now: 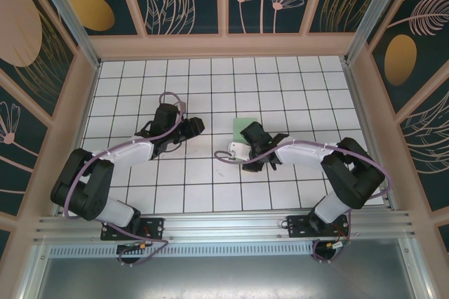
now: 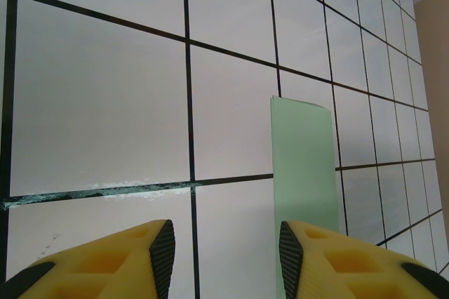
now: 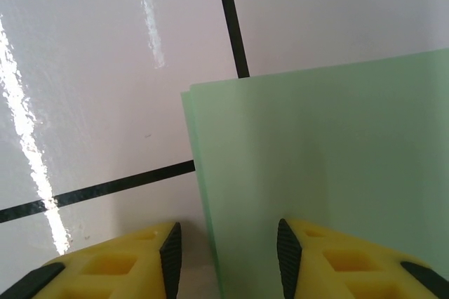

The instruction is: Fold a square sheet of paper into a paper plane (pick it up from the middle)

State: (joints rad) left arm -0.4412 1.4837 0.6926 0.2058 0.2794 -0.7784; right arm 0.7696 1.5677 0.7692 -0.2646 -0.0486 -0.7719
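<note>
Paper [image 3: 316,165] seems folded once on the bench [image 1: 210,187]; left tool [image 2: 226,246] and right tool [image 3: 226,246] gape empty; next likely an edge pinch.

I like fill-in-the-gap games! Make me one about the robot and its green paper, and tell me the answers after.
1. The sheet of paper is pale ____.
2. The table has white tiles with ____ lines between them.
3. The left gripper has ____ fingers with black pads.
4. The right gripper is not shut, it is ____.

Missing words: green, black, yellow, open.
</note>
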